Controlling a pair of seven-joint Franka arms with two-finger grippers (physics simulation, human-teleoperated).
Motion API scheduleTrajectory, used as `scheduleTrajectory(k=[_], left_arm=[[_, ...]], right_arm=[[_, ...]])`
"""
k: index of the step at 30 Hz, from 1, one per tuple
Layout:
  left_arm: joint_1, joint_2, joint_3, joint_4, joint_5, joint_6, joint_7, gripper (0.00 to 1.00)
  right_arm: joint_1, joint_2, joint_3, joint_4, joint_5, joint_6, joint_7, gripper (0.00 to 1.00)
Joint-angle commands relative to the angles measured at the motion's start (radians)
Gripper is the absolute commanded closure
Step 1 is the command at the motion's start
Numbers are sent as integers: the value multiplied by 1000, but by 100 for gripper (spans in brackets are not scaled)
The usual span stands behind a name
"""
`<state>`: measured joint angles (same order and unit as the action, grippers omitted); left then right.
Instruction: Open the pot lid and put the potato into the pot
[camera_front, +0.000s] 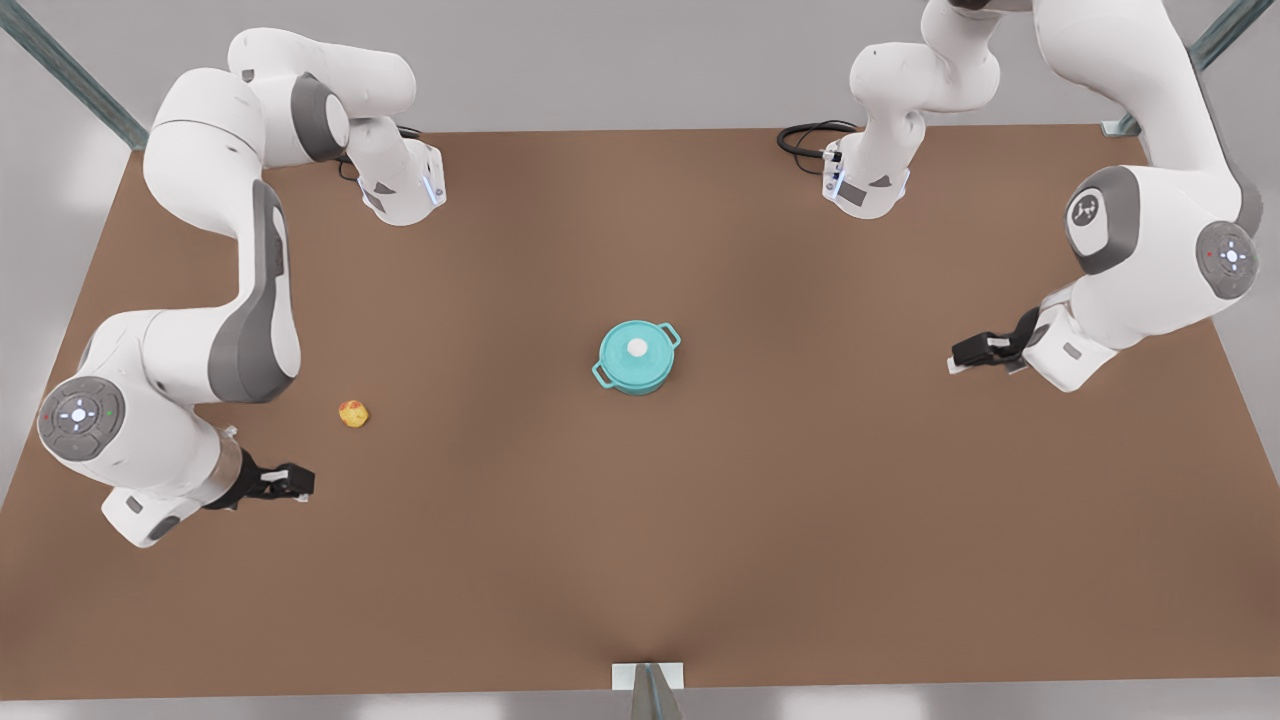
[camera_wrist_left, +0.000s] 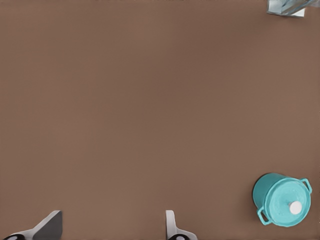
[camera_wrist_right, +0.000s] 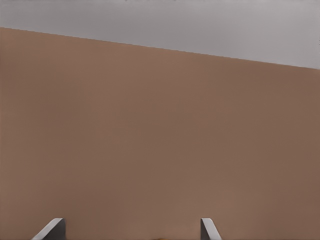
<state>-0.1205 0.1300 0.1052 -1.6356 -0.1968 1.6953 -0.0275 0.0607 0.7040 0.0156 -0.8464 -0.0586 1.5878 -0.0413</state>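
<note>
We see the right claw spread wide over the brown counter, with the potato lying near it, off to one side of its fingers. The left claw is likewise released and holds nothing. Well ahead of it, between the two claws, the teal pot stands with the pot lid resting on top.

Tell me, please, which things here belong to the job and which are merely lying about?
Job: pot lid, sitting on the pot; potato; left gripper and right gripper, both open and empty.
Merely there: table; metal bracket; black cable.
</note>
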Motion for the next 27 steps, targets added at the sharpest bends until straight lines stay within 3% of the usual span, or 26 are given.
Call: scheduleTrajectory(k=[1,4,5,6,7,8,12,19,21,24,27], left_arm=[[12,-1,-2,-3,-6,56,1,0],[-5,0,-33,-26,57,35,-17,0],[-60,0,-96,-52,129,43,-234,0],[-188,22,-151,-64,149,109,-426,0],[-309,45,-153,-64,142,171,-580,0],[-396,80,-153,-63,142,228,-690,0],[-562,216,-157,-66,154,411,-962,0],[-645,465,-157,78,270,550,-1305,0],[-670,484,-156,91,270,553,-1324,0],[-699,499,-156,79,321,573,-1327,0],[-719,500,-156,36,338,609,-1327,0]], right_arm=[[-1,-1,0,-5,-1,63,26,0],[-1,-37,-2,-88,0,60,28,0],[-2,-116,-3,-233,2,132,28,0],[-4,-286,-3,-555,3,334,28,0],[-9,-429,-5,-821,2,492,26,0],[-13,-517,-8,-962,2,561,26,0],[-18,-525,-5,-976,0,538,24,0],[7,-492,7,-973,0,480,-12,0],[8,-480,7,-987,2,485,-22,0],[1,-515,6,-1201,2,718,-43,0],[-1,-532,1,-1290,0,802,-46,0]])
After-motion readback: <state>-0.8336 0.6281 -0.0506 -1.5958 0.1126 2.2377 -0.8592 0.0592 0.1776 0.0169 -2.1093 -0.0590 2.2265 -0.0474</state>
